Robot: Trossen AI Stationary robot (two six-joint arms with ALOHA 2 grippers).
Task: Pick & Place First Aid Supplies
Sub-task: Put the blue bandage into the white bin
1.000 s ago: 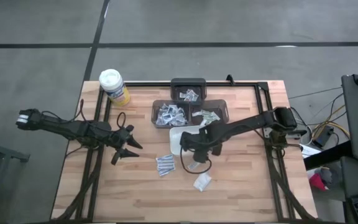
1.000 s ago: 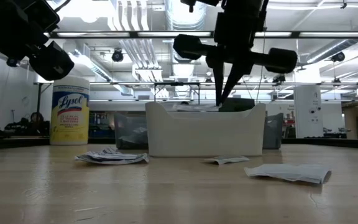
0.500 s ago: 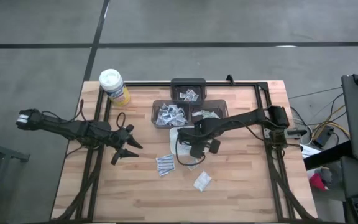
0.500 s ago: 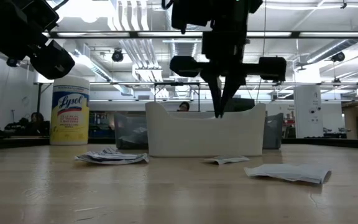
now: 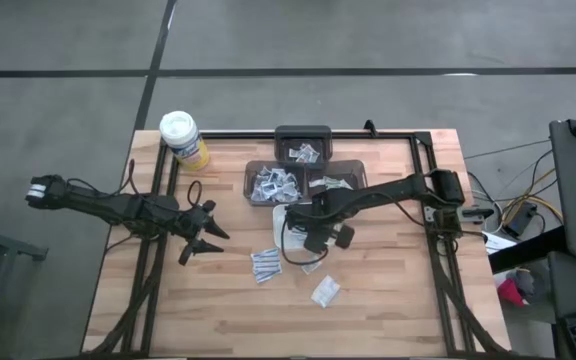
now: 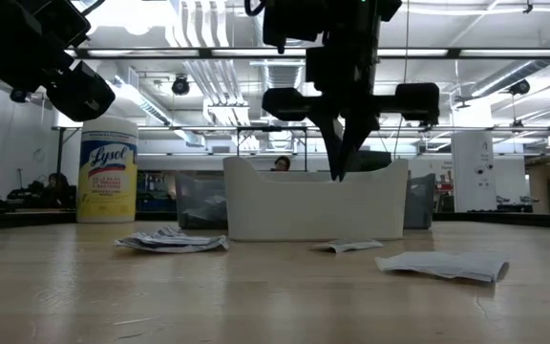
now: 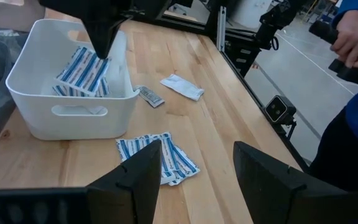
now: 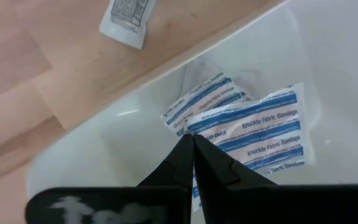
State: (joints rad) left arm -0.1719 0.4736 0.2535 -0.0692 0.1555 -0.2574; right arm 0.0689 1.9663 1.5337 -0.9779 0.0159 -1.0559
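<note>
At about nine o'clock on the table we see the left gripper waiting above the wood, its jaws half open and holding nothing. Toward eleven o'clock stands the yellow canister with its white lid. Near the centre, a loose fan of first aid packets lies on the boards just at seven o'clock of the white tray, with one more white packet at five o'clock of it. We find the right gripper poised over the tray's opening, its two fingers pressed tight together with a bandage packet between them (the tips point straight down at the bandage packets lying inside the tray). At twelve o'clock of the tray sit dark bins holding more packets. A person's sleeve shows beyond the table edge.
</note>
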